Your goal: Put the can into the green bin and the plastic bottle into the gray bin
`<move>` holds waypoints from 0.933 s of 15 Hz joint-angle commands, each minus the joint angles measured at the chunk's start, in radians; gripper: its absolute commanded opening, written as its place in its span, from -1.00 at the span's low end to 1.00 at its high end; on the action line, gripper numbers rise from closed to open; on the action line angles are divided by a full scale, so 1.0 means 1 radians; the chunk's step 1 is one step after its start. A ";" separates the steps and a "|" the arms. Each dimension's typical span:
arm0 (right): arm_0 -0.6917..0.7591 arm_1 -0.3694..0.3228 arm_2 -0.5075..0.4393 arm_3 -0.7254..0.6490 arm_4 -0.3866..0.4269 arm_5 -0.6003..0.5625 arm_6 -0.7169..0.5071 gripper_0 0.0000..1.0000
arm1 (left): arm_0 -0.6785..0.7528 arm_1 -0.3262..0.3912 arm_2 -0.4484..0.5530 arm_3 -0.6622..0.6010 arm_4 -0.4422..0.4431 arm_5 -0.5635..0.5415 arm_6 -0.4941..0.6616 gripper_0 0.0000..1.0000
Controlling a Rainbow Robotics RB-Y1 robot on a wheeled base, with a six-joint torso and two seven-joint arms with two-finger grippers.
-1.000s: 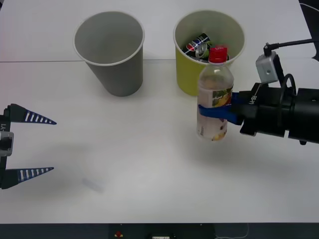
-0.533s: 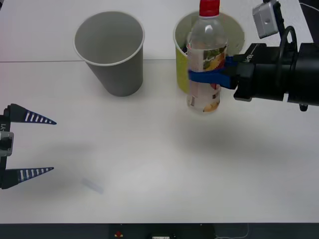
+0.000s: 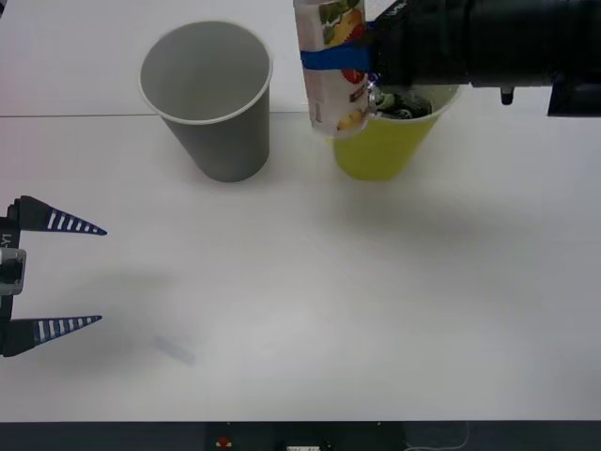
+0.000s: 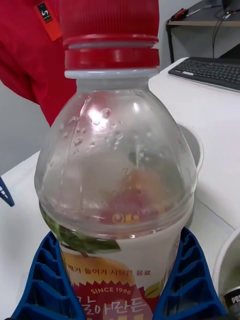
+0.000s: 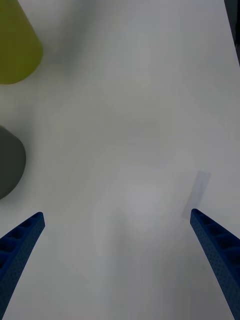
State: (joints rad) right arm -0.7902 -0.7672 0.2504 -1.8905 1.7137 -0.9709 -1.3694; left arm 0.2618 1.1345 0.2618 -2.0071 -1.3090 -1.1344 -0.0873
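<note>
My right gripper (image 3: pixel 331 58) is shut on the plastic bottle (image 3: pixel 331 75) and holds it upright in the air, in front of the left rim of the green bin (image 3: pixel 383 146). The bottle's top is cut off in the front view. The right wrist view shows its red cap, clear body (image 4: pixel 120 165) and label between my blue fingers (image 4: pixel 192 280). The can (image 3: pixel 406 103) lies inside the green bin. To the left stands the gray bin (image 3: pixel 208 94), upright. My left gripper (image 3: pixel 80 274) rests open at the table's left edge.
A small clear scrap (image 3: pixel 176 349) lies on the white table (image 3: pixel 310 310) near the front left. The left wrist view shows the green bin (image 5: pixel 15 45) and the gray bin (image 5: pixel 7 165) at its edge. A keyboard (image 4: pixel 212 72) sits on a far desk.
My right gripper has lifted the bottle higher and carried it up and to the left, from in front of the green bin toward the gray bin. The left arm has not moved.
</note>
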 commanded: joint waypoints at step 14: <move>-0.583 0.494 0.138 0.758 0.422 -0.074 0.001 -1.00 | 0.000 0.000 0.000 0.000 0.000 0.000 0.000 1.00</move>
State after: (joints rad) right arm -1.3718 -0.2760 0.3686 -1.1402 2.1331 -1.0765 -1.3692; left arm 0.2618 1.1345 0.2618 -2.0071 -1.3090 -1.1344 -0.0873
